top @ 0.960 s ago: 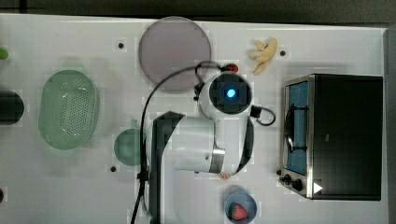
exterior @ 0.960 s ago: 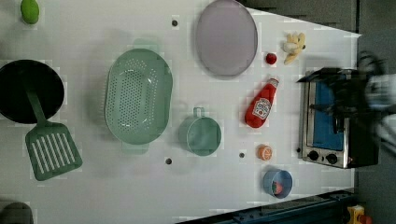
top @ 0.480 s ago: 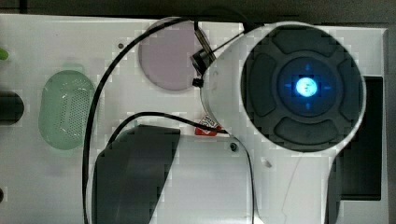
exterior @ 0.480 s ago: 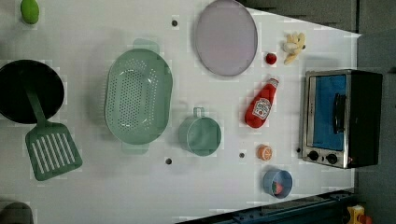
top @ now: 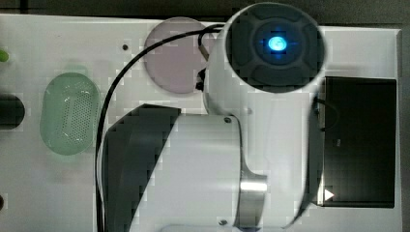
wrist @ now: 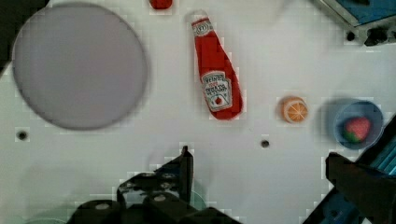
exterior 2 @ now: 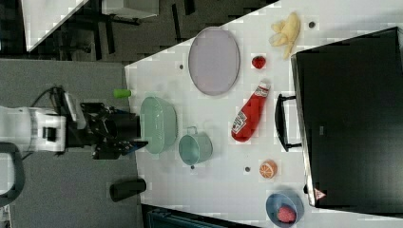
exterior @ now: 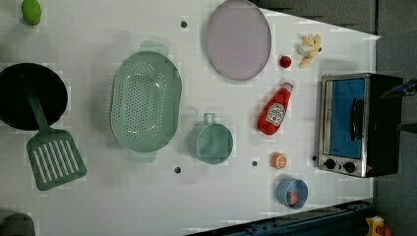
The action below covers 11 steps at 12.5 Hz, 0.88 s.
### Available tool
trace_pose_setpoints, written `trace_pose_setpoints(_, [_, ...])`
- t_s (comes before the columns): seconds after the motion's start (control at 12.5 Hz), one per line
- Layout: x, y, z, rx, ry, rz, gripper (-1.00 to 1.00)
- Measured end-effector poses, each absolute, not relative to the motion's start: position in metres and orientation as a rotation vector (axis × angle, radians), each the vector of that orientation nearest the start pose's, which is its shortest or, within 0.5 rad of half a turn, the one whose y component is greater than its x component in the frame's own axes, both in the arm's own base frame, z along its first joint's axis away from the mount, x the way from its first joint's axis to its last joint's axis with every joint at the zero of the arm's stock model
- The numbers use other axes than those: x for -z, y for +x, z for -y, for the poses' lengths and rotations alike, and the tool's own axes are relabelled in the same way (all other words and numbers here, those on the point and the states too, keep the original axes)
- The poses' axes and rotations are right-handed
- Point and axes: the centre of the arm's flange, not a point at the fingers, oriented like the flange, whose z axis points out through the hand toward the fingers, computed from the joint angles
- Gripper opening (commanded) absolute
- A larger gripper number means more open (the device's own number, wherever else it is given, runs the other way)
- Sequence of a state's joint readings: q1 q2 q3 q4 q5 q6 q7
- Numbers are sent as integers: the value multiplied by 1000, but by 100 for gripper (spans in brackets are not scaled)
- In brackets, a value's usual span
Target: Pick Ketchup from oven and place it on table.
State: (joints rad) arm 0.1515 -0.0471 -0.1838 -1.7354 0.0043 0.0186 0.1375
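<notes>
The Ketchup (exterior: 275,109) is a red squeeze bottle with a white label. It lies on its side on the white table (exterior: 123,29), between the purple plate and the oven (exterior: 354,123). The oven's bluish glass door is closed. The right view has the same bottle (exterior 2: 249,114) lying beside the oven's handle (exterior 2: 280,121). In the wrist view my gripper (wrist: 271,175) stands open well above the table, with nothing between its fingers (wrist: 184,168). The Ketchup (wrist: 215,74) lies beyond them, untouched. My arm (top: 251,121) covers the middle of the top view.
Around the bottle are a purple plate (exterior: 238,39), a strawberry (exterior: 285,61), a banana piece (exterior: 309,48), an orange half (exterior: 278,161) and a blue bowl (exterior: 292,191). A teal cup (exterior: 211,142), green colander (exterior: 145,101), spatula (exterior: 51,157) and black pan (exterior: 29,96) lie towards the left view's left.
The arm left the oven front in the left view and now looms much larger in the top view. The Ketchup has not moved. The gripper stays open.
</notes>
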Motion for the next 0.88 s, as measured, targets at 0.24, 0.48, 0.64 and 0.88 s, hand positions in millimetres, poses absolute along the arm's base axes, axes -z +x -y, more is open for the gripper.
trace_pose_setpoints(0.24, [-566, 539, 10, -157, -2840, -1440, 100])
trace_pose_setpoints(0.48, [-576, 535, 16, -142, -2824, -1461, 100])
trace_pose_setpoints(0.64, [-582, 536, 22, -96, -2802, -1469, 100])
trace_pose_setpoints(0.88, [-590, 542, 40, -72, -2809, -1525, 100])
